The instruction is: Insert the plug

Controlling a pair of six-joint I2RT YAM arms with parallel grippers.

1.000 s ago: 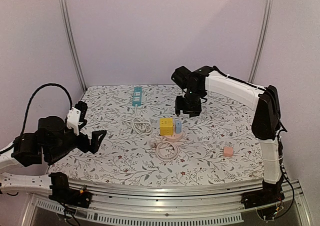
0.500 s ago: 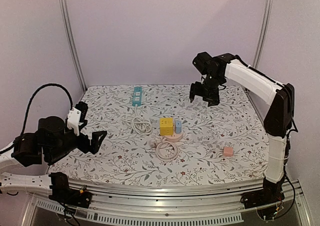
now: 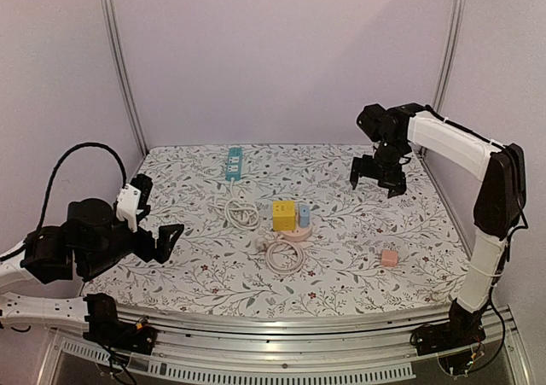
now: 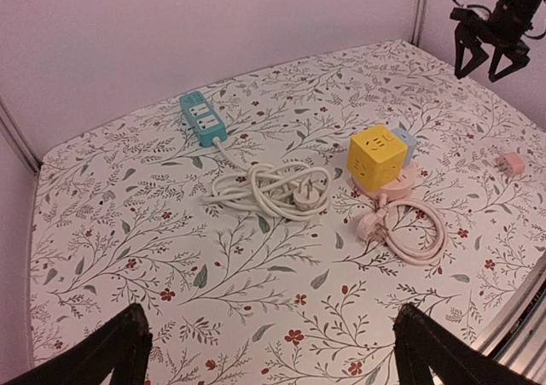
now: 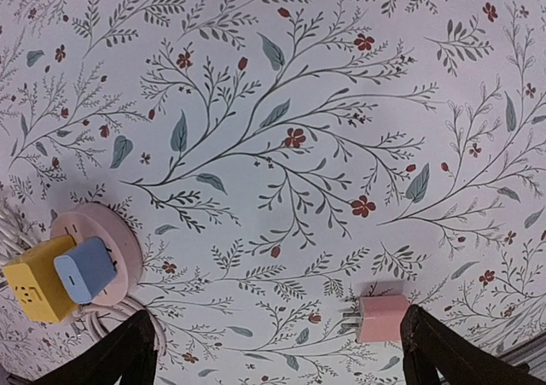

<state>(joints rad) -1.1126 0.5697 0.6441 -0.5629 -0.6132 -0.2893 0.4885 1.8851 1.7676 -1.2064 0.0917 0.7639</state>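
Work surface: floral table [image 3: 196,265], carrying every item listed here; left gripper [image 4: 271,355]: fingers spread wide with nothing between them, hanging above the near left part of the cloth; right gripper [image 5: 277,351]: fingers likewise spread and empty, raised over the far right of the table, well apart from the sockets; blue plug [image 5: 85,270]: standing on the pink round base beside the yellow cube socket [image 4: 377,155], prongs hidden, so how far in it sits cannot be told; pink round base [image 5: 115,231]: under the cube, near the table's middle; pink cord [image 4: 411,230]: coiled just in front of that base; teal power strip [image 3: 234,162]: lying toward the far edge; white cable [image 4: 271,190]: bundled between strip and cube, its plug end loose on the cloth; small pink charger [image 5: 382,318]: lying alone at the near right, prongs showing.
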